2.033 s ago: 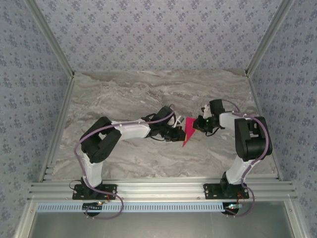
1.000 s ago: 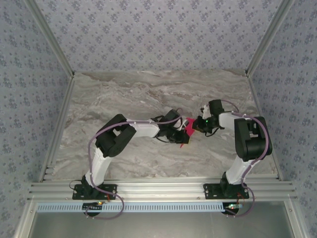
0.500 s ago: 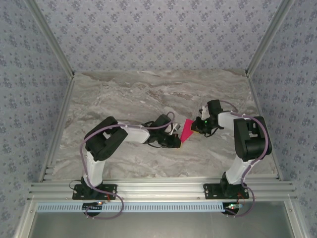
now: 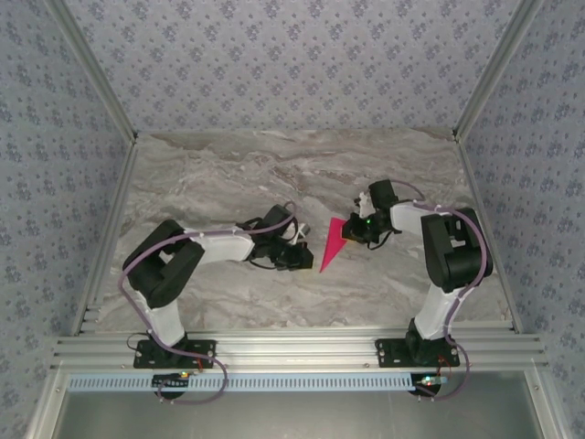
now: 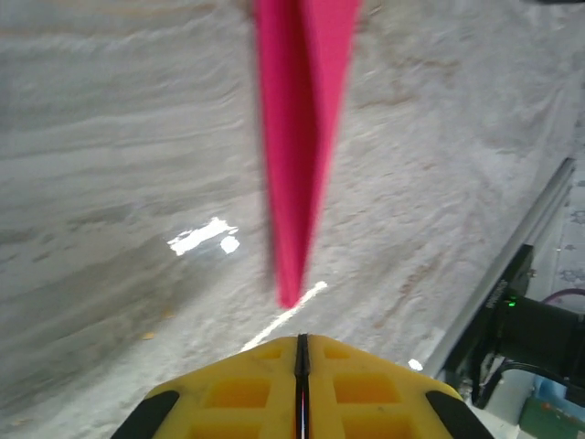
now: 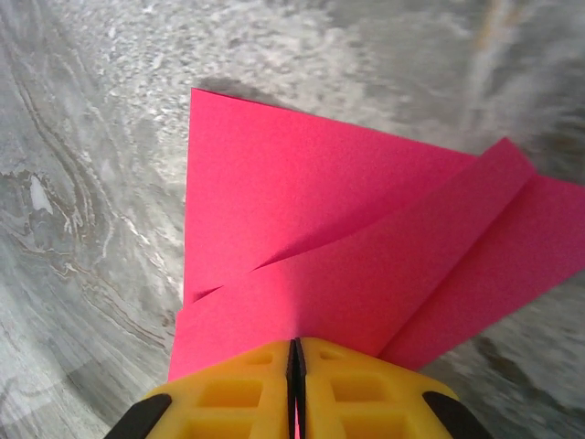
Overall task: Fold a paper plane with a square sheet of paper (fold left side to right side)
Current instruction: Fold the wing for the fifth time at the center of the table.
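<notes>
The magenta-pink sheet of paper (image 4: pixel 333 243) lies mid-table, folded into a narrow pointed paper plane shape with its tip toward the near left. My right gripper (image 4: pixel 355 230) is shut on its wide far-right end. In the right wrist view, layered pink flaps (image 6: pixel 320 247) run into the closed yellow jaws of the right gripper (image 6: pixel 294 344). My left gripper (image 4: pixel 307 262) sits just left of the tip, shut and holding nothing. In the left wrist view, the blurred paper (image 5: pixel 297 137) points at the left gripper (image 5: pixel 302 340), with a small gap between them.
The grey marble tabletop (image 4: pixel 228 174) stretches behind and to the left of both arms. An aluminium rail (image 4: pixel 292 347) runs along the near edge, with metal frame posts (image 4: pixel 114 210) at the sides. The right arm's base (image 5: pixel 539 329) shows beside the rail.
The left gripper has drawn back to the left, away from the paper. The paper still lies as a flat narrow triangle. The right gripper shifted slightly left with it.
</notes>
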Motion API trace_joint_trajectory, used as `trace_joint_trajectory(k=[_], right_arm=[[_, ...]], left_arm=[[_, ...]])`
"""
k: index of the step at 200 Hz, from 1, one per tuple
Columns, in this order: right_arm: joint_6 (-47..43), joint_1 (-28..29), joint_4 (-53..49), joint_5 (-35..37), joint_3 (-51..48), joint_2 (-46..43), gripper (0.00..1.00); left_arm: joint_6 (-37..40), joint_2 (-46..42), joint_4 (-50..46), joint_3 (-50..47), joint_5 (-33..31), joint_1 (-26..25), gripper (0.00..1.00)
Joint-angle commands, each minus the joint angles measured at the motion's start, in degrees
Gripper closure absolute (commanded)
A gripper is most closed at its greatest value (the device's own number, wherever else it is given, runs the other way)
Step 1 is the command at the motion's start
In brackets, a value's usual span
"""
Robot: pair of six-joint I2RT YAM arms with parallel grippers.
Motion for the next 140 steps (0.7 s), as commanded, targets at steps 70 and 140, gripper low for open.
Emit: trace_joint_trajectory(k=[70,140], right_arm=[[1.17,2.3,-2.49,1.88,-0.35,1.86,0.87],[0.45,1.99,-3.08,1.93,-0.55,0.42,0.87]], left_arm=[[2.48,13.73,-1.97,14.48,-2.03,-2.57,0.86],[-5.43,13.27,9.88,5.37,-1.18,-1.08,0.92]])
